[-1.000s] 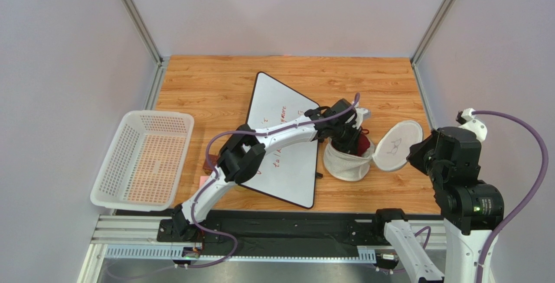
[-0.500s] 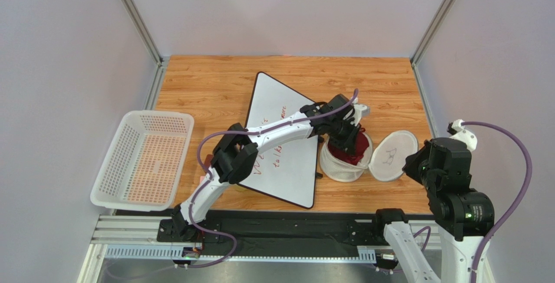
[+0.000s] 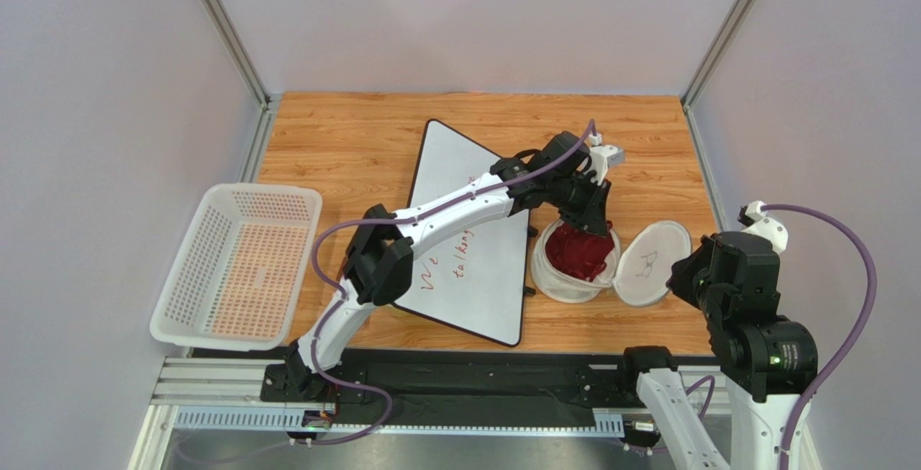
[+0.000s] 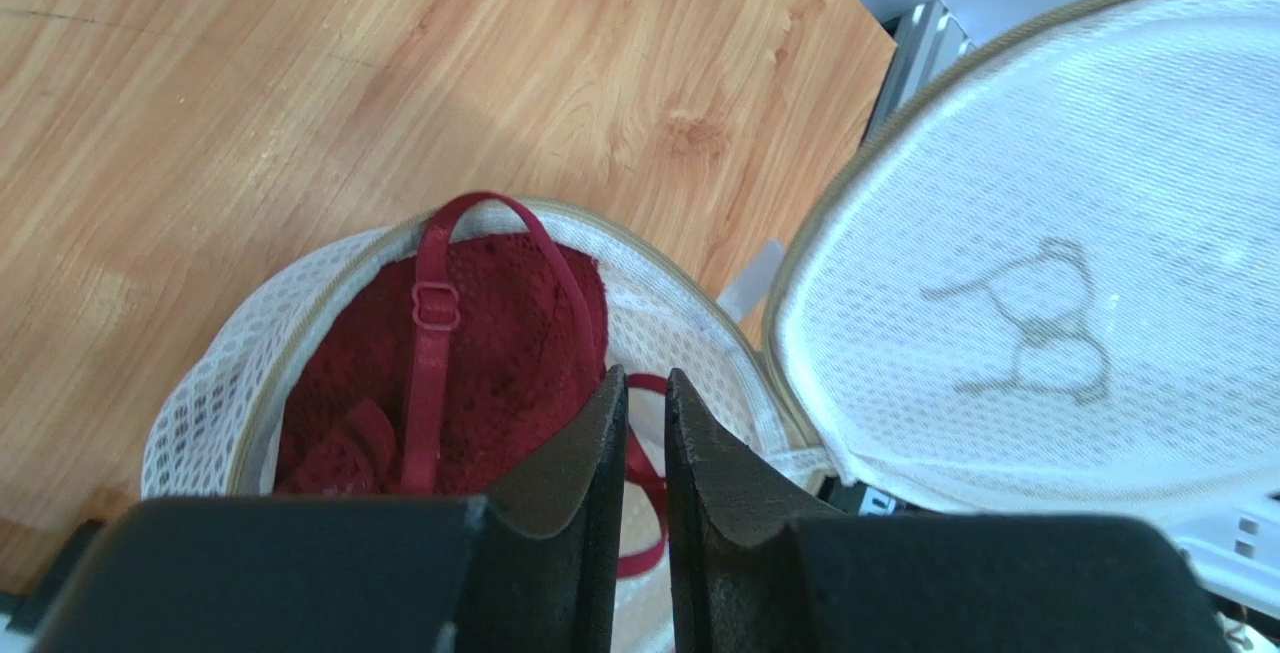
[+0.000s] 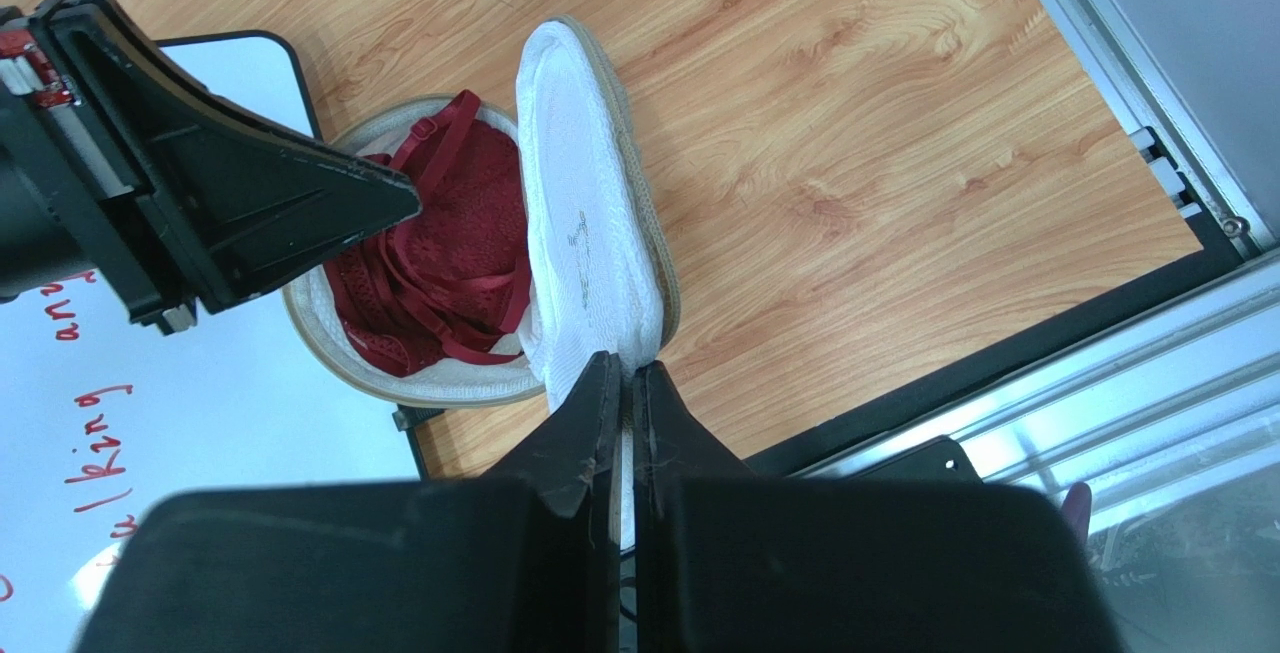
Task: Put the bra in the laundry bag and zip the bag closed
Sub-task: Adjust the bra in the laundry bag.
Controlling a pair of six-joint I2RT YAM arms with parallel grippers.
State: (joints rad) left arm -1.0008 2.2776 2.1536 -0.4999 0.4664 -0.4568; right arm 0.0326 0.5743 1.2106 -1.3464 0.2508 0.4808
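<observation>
left wrist: bra [image 4: 504, 361] in laundry bag [image 4: 203, 406]. left gripper [image 4: 643, 383] barely apart, gripping anything? can't tell. right gripper [image 5: 628, 371] clamps lid [image 5: 586, 218]. risk: strap [image 4: 484, 203] over rim cd jam zip.

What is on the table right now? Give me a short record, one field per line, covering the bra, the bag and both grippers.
bra: inside the bag, a strap loop up at the rim
bag: upright, open, not zipped
lid: flipped open to the bag's right
right gripper: shut on the lid's edge
left gripper: above the bag, jaws slightly apart, empty
other: whiteboard, white basket
</observation>
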